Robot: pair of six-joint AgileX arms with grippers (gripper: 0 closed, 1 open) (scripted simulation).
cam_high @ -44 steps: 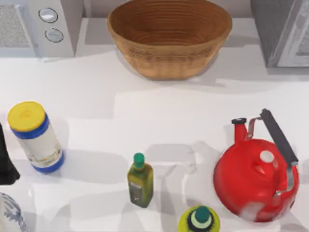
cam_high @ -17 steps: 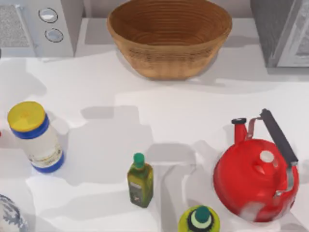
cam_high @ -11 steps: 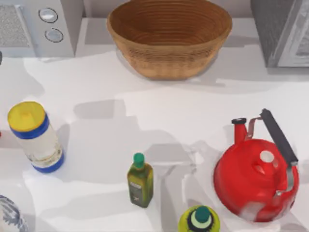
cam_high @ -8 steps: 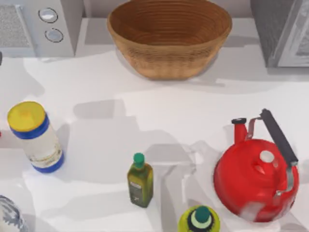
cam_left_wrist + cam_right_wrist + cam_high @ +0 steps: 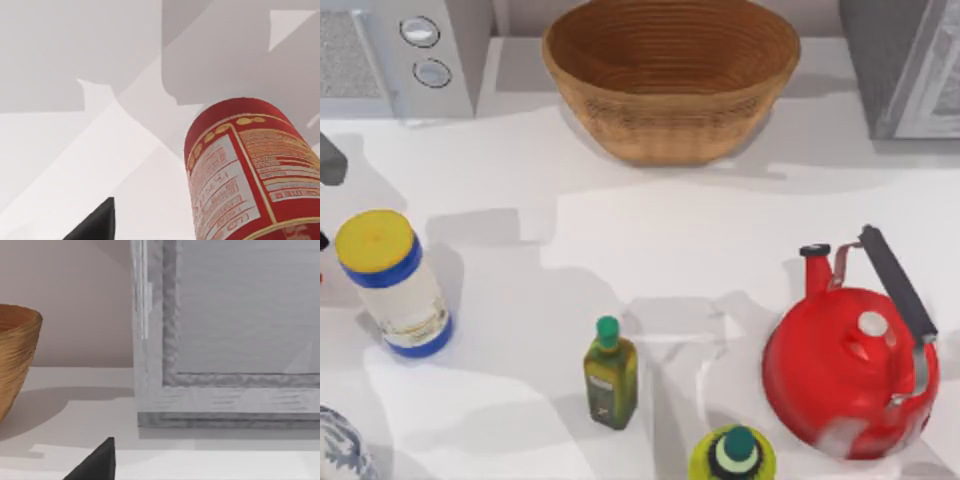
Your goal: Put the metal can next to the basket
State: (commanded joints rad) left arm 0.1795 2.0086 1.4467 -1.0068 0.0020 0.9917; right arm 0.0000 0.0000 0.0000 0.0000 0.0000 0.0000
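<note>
- One metal can (image 5: pixel 245 170) is at the lower right of the left wrist view, close to the left gripper and above the white table (image 5: pixel 650 240); whether its fingers are clamped cannot be told.
- Far off, the basket (image 5: pixel 670 75) sits at the back middle.
- Between them stands a yellow-lidded jar (image 5: pixel 390 280); an oil bottle (image 5: pixel 610 372) and red kettle (image 5: pixel 850 365) stand nearer the front.
- Right gripper faces a grey appliance (image 5: pixel 225 335) beside the basket; its fingers cannot be told either.

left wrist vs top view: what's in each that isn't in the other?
Left wrist view: the metal can, red with a cream label, close to the camera and above the table.
Top view: the basket at the far edge, the yellow-lidded jar at the left, the olive oil bottle near the middle, the red kettle at the right, and part of the left arm at the left edge.
Shared: the white table with its grey shadows.
</note>
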